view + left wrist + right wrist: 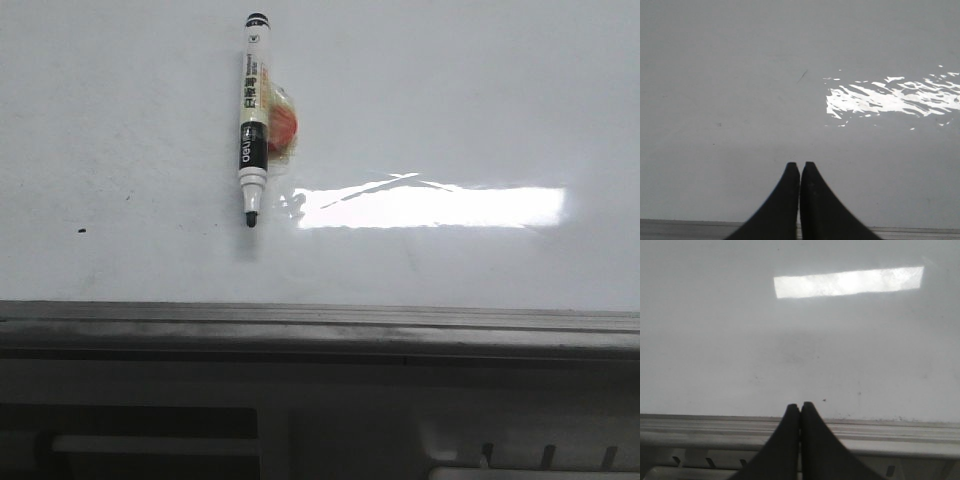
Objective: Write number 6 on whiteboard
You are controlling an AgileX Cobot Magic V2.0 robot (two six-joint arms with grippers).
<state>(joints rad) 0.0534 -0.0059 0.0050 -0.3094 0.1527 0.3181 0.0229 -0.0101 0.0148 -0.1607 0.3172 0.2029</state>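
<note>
The whiteboard (480,110) fills the front view, glossy white with a bright glare patch and a grey edge rail (320,325). No number 6 shows on it. A white marker (253,120) with a black tip lies on the board, tip pointing toward me, next to a small orange-red round object (283,128). My left gripper (800,165) is shut and empty over bare board (740,75) near the rail. My right gripper (800,405) is shut and empty, over the board's rail (890,432). Neither gripper shows in the front view.
A tiny black speck (82,231) sits on the board at the left. A thin dark scratch (802,76) shows in the left wrist view. Below the rail is a grey slotted tray or frame (520,455).
</note>
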